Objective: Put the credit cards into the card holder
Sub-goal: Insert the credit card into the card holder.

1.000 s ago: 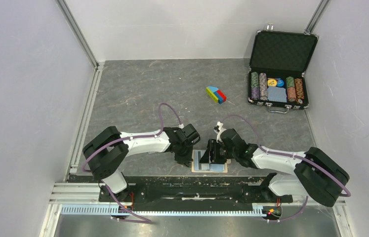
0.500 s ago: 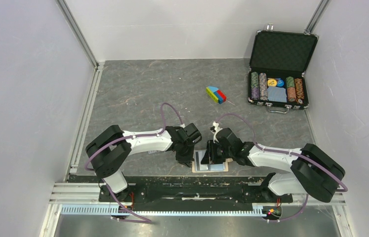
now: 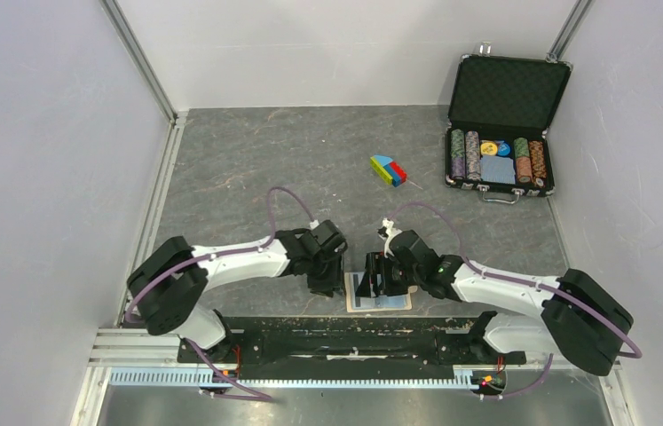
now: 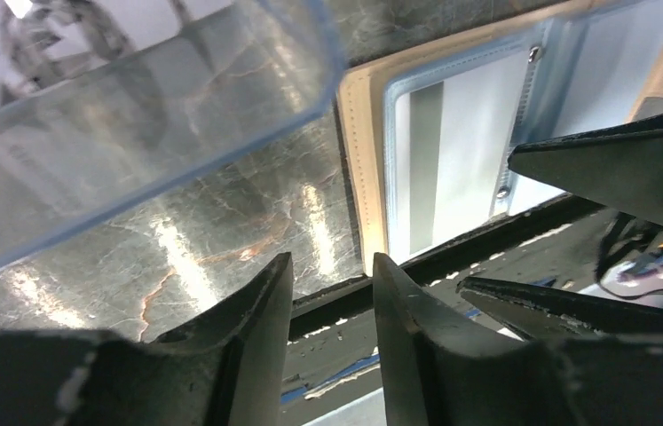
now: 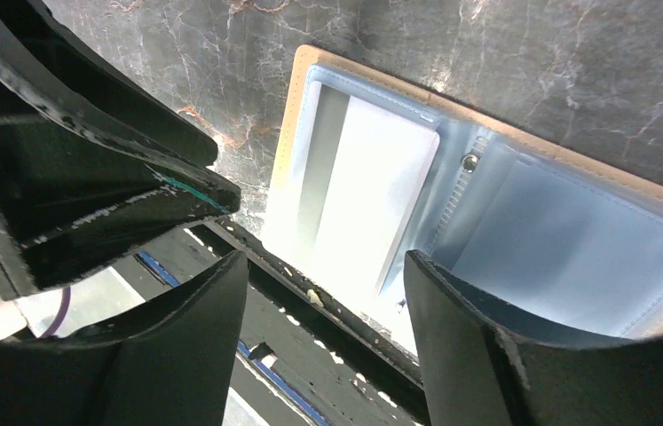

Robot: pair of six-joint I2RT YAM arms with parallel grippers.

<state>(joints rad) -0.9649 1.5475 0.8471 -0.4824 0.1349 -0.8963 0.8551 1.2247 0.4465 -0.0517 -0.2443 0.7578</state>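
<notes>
Your card holder (image 3: 382,302) lies open on the desk (image 3: 265,169) at its near edge, between the two arms. One pale credit card (image 5: 372,195) rests on its left panel. The right pincer (image 5: 327,266) hovers over that panel, fingers spread wide and gripping nothing. The left pincer (image 4: 332,288) sits just left of the holder, its fingers a narrow gap apart with nothing between them. A clear plastic box shows beside the holder's left edge. You cannot tell what supports it.

The right claw (image 5: 323,266) hangs spread wide above the open card holder (image 5: 558,231) on the desk (image 5: 532,62). A pale credit card (image 5: 372,177) lies in the panel between its fingers.
</notes>
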